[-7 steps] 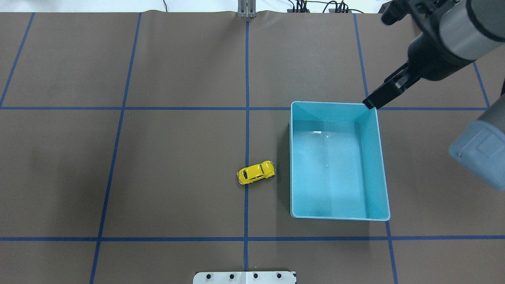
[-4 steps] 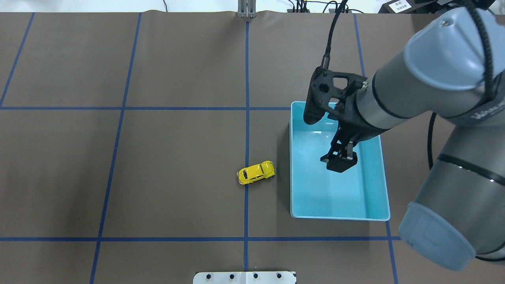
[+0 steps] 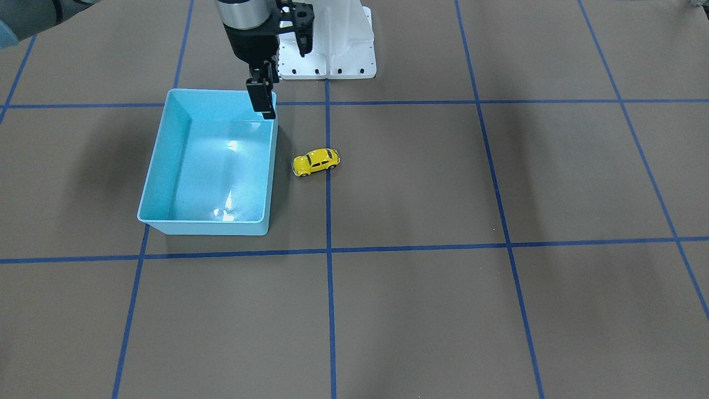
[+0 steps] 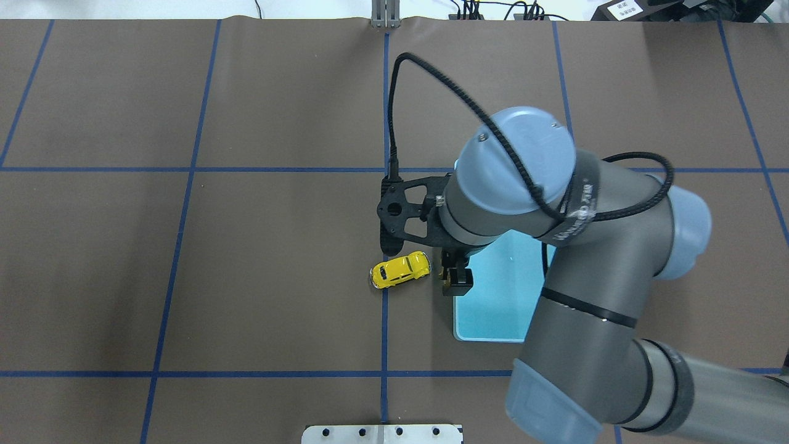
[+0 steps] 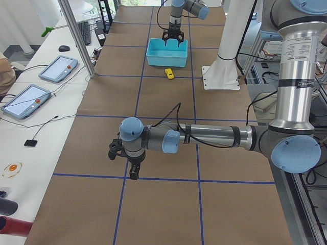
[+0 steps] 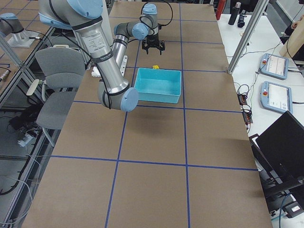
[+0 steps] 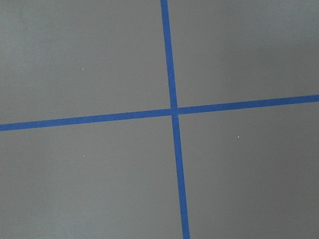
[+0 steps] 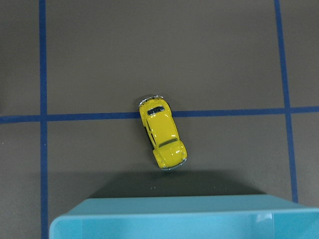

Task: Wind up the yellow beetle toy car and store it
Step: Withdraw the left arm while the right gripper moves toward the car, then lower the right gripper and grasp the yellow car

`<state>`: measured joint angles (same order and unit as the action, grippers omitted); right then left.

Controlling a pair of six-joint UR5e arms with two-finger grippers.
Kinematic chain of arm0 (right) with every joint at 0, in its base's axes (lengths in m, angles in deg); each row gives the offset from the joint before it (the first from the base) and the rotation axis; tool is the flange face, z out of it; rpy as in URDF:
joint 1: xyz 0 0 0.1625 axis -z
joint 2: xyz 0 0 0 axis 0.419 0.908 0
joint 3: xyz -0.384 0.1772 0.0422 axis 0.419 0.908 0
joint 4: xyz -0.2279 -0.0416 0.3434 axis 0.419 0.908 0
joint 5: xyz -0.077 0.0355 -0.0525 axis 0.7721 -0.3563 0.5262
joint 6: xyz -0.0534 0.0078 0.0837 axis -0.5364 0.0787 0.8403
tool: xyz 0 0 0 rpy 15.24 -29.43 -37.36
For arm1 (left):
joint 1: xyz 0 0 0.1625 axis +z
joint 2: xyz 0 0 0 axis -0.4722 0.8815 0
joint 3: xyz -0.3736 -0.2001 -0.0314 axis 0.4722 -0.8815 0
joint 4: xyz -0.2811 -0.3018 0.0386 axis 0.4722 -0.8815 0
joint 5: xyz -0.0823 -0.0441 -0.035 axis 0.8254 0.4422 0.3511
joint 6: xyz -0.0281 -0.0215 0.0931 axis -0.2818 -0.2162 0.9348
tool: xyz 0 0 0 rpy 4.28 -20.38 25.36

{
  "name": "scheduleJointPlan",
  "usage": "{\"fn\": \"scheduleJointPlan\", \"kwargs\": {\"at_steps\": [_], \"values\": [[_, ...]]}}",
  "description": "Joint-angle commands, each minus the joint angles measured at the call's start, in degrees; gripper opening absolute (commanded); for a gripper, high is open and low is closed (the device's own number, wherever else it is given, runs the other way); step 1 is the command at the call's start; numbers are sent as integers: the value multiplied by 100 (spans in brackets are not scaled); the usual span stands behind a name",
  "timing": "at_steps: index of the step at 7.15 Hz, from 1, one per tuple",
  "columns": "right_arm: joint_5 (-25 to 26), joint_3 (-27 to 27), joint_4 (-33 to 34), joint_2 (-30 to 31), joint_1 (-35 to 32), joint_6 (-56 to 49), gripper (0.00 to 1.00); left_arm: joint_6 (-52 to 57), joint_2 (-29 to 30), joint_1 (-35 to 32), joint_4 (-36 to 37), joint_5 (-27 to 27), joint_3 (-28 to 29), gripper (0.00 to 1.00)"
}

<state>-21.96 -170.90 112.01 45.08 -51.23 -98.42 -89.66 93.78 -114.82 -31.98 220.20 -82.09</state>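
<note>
Yellow car [image 4: 400,269]: sits on its wheels on the bench [image 4: 277,246], straddling a blue tape line [image 4: 383,320]. It is slanted to the line, just beside the bin's long wall and not touching it.
Bin [image 3: 160,166]: turquoise, open top, glare patches on the floor. In the overhead view the right arm covers most of it.
Right end effector [image 3: 263,110]: hangs pointing down high over the middle of the bin's car-side wall. Fingers are spread with nothing between them. It is raised above the car and not touching it.
Right wrist view: looks straight down on the car, with the bin rim along the bottom edge.
Left end effector [image 5: 134,173]: seen only in the left side view, pointing down over the bench, well apart from car and bin. Can't tell whether it's spread or pressed together.
Left wrist view: brown bench with a tape crossing, nothing more.
</note>
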Motion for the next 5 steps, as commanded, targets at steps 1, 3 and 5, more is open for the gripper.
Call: {"fn": "scheduleJointPlan", "kwargs": {"at_steps": [1, 3, 5], "values": [[504, 307, -376, 20, 378, -159, 100, -7, -24, -2, -2, 1, 4, 100], [698, 787, -1119, 161, 431, -467, 100, -7, -24, -2, -2, 1, 4, 100], [874, 1237, -1492, 161, 492, -467, 100, -7, -24, -2, -2, 1, -5, 100]]}}
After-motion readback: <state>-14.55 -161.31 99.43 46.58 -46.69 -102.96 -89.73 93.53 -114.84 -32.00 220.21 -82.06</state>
